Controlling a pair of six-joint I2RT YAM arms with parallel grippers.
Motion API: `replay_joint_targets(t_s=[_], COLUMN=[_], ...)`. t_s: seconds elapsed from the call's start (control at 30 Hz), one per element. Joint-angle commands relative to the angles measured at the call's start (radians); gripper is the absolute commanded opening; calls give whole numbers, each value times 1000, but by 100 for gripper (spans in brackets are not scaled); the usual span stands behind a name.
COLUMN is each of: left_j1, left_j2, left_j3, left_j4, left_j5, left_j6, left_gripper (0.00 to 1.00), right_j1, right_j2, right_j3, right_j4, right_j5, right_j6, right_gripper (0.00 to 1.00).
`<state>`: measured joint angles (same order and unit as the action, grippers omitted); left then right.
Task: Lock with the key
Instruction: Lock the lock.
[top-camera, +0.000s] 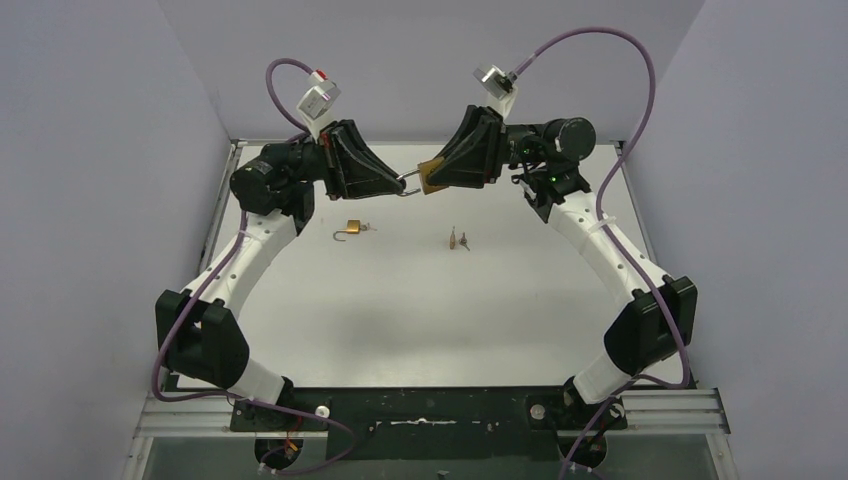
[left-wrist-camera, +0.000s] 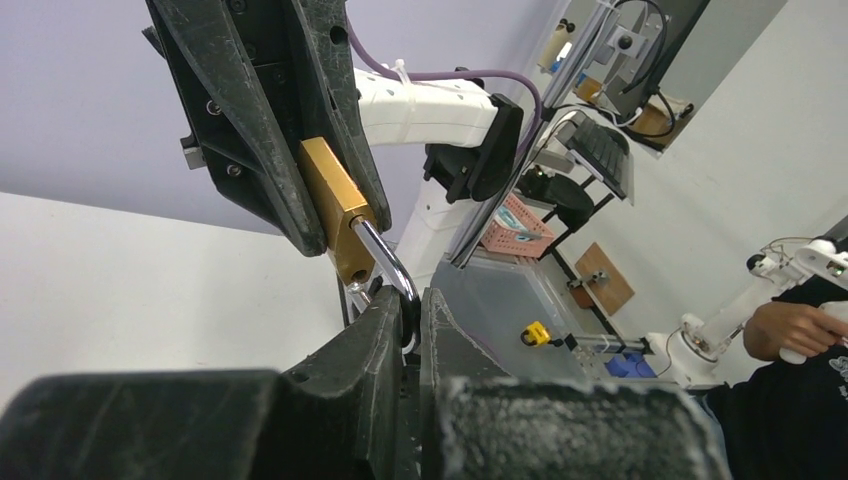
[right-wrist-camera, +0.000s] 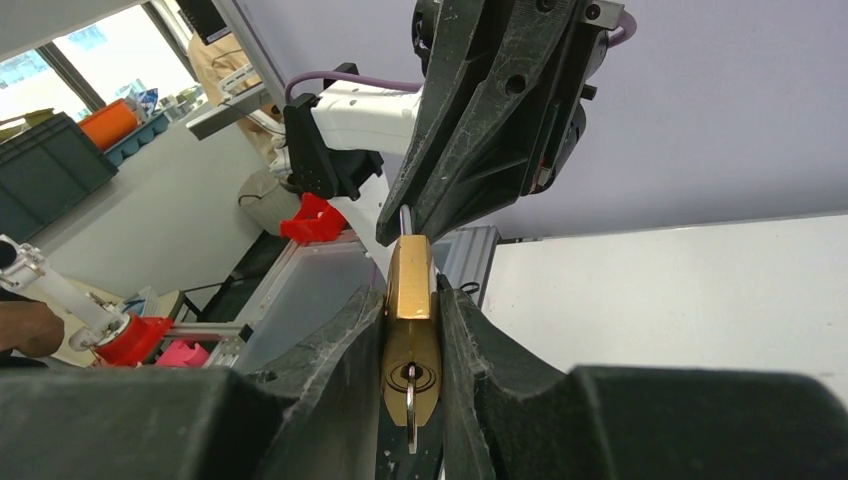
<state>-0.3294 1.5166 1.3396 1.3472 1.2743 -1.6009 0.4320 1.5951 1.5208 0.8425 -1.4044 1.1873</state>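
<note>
A small silver key (right-wrist-camera: 410, 408) sits in the keyhole of the brass padlock (right-wrist-camera: 410, 350), held in mid-air over the far side of the white table (top-camera: 420, 310), with the right gripper (right-wrist-camera: 410, 300) clamped on its body and the left gripper (left-wrist-camera: 412, 305) beyond pinching its steel shackle (left-wrist-camera: 385, 255), so turning the key seemingly remains.

Padlock body (right-wrist-camera: 412, 335): brass-yellow metal, brushed, softly shiny.
Shackle (left-wrist-camera: 385, 262): silvery metal, polished bright.
Key (right-wrist-camera: 410, 425): pale metal, smooth.
Left gripper (left-wrist-camera: 411, 306): black plastic, matt, grainy, whitish scuffing.
Right gripper (right-wrist-camera: 412, 297): black plastic, matt, finely ribbed.
Worktop (top-camera: 420, 310): white, matt, smooth.
Small padlock (top-camera: 351, 229), ten o'clock from worktop centre: brassy metal.
Loose keys (top-camera: 458, 239), one o'clock: dull metal.
Cables (top-camera: 648, 70): purple, smooth, slight sheen.
</note>
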Motion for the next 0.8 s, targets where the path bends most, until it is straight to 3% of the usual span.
replay_joint_targets(t_s=[0.0,0.27,0.77], left_j1=[-57,-76,-107], left_j2=[-24,-5,35], left_j3=[47,55,72], left_j4=[47,47,47], left_j5=[-64,-82,-128], left_j6=[-41,-50,-49], left_gripper=[0,0,0], right_j1=[2,17,78], right_j2=[-32,-71,-79], right_j3=[26,21,22], right_j4=[-76,-265,-365], right_j5=[98,126,172], right_j6=[-117,-294,-415], right_gripper=[0,0,0])
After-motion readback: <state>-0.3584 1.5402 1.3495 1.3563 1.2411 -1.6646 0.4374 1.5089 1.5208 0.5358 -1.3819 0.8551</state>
